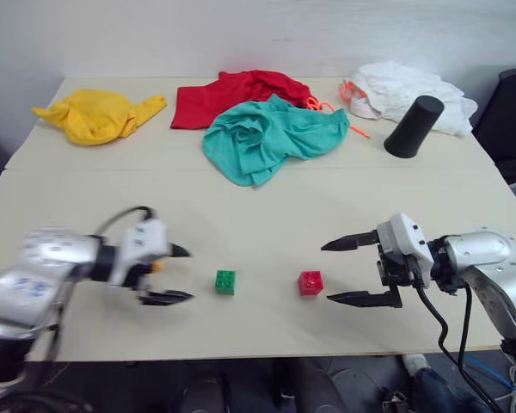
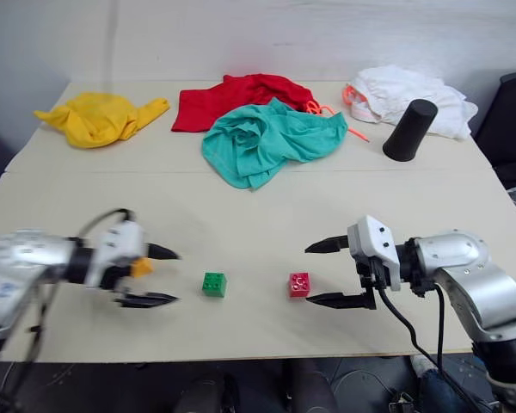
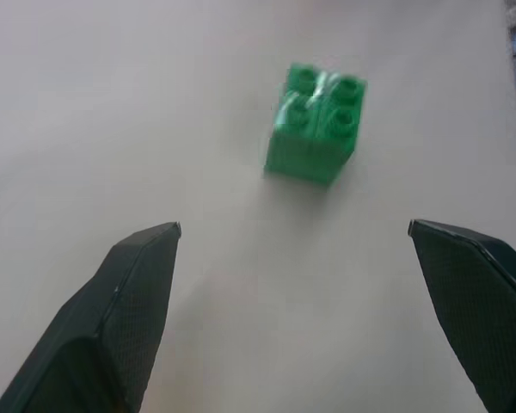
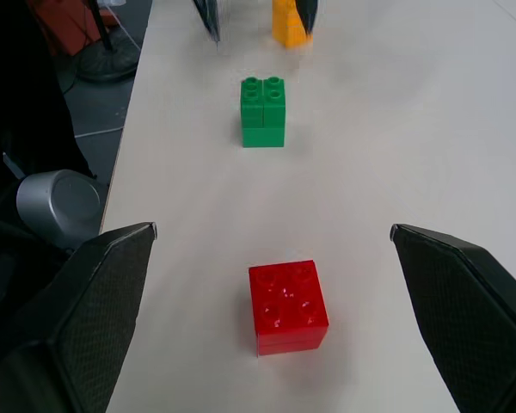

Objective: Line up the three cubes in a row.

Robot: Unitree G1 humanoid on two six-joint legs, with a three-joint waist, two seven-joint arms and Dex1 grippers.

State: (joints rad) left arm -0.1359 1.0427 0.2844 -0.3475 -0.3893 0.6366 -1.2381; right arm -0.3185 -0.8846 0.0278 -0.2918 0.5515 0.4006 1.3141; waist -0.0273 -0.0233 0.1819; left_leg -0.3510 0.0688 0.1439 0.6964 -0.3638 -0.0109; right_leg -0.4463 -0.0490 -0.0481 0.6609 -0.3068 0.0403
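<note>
Checking all views for lettering, I am finding no readable brand or label on anything. The green cube (image 1: 225, 282) and red cube (image 1: 310, 282) are sitting studs-up near the table's (image 1: 241, 215) front edge, well apart, lying on one left-to-right line. A yellow-orange cube (image 2: 141, 268) is showing between the left gripper's (image 1: 179, 274) fingers; I cannot tell whether they are touching it, though in the left wrist view those fingers are standing wide apart, pointing toward the green cube. I am seeing the right gripper (image 1: 351, 271) spread wide too, holding nothing, aimed leftward at the red cube just beside its fingertips. Open tabletop is lying between the cubes and the yellow cloth (image 1: 99, 114), red cloth (image 1: 232, 95), teal cloth (image 1: 271, 138) and black cup (image 1: 414, 126) along the far side.
</note>
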